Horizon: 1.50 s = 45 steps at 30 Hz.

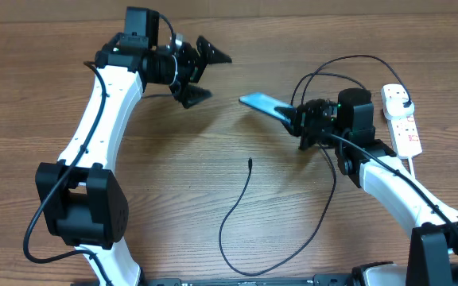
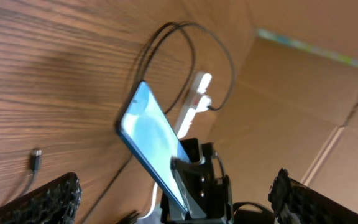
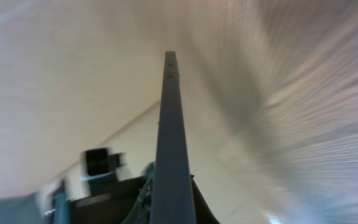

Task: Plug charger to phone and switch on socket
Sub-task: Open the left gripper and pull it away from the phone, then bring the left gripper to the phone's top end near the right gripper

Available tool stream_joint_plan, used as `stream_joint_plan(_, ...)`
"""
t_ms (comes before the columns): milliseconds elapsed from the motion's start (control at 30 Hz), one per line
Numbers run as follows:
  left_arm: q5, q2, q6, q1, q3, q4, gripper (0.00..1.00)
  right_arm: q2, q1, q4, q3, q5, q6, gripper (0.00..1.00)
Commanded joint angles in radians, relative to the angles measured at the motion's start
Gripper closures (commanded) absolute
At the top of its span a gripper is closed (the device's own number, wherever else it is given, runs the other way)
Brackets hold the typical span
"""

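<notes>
The phone (image 1: 261,102), its light blue screen up, is held tilted above the table by one end, with my right gripper (image 1: 290,117) shut on it. In the right wrist view the phone (image 3: 169,137) runs edge-on up from the gripper (image 3: 169,202). My left gripper (image 1: 211,73) hangs open to the left of the phone with nothing in it. Its wrist view shows the phone (image 2: 149,134) ahead, between its spread fingers (image 2: 51,199). The charger (image 1: 233,214) lies looped on the table, its connector tip (image 1: 249,162) free below the phone. Its black plug (image 1: 405,98) sits in the white socket (image 1: 405,131) at far right.
The charger cable also arcs above my right arm (image 1: 348,63) toward the socket. The socket's white cord (image 1: 428,187) runs down along the right arm. Cardboard walls (image 2: 303,81) stand behind the table. The right wrist view is blurred.
</notes>
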Motion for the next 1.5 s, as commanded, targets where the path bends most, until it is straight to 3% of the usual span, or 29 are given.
stream_joint_plan(0, -0.003, -0.018, -0.101, -0.017, 0.013, 0.033, 0.00, -0.002, 0.000, 0.085, 0.014, -0.019, 0.176, 0.96)
stream_joint_plan(167, -0.086, -0.018, -0.168, -0.055, 0.013, 0.042, 0.00, -0.002, 0.002, 0.155, 0.014, -0.015, 0.253, 0.96)
stream_joint_plan(367, -0.286, -0.018, -0.263, -0.135, 0.013, 0.041, 0.00, -0.002, 0.007, 0.175, 0.015, -0.016, 0.286, 0.96)
stream_joint_plan(600, -0.365, -0.018, -0.417, -0.193, 0.013, 0.042, 0.00, -0.002, 0.023, 0.200, 0.015, -0.016, 0.331, 0.96)
stream_joint_plan(967, -0.408, -0.013, -0.486, -0.213, 0.013, 0.042, 0.00, -0.002, 0.058, 0.231, 0.015, -0.074, 0.411, 0.96)
stream_joint_plan(1467, -0.430, -0.013, -0.455, -0.238, 0.008, 0.026, 0.00, -0.002, 0.095, 0.299, 0.015, -0.068, 0.410, 0.96)
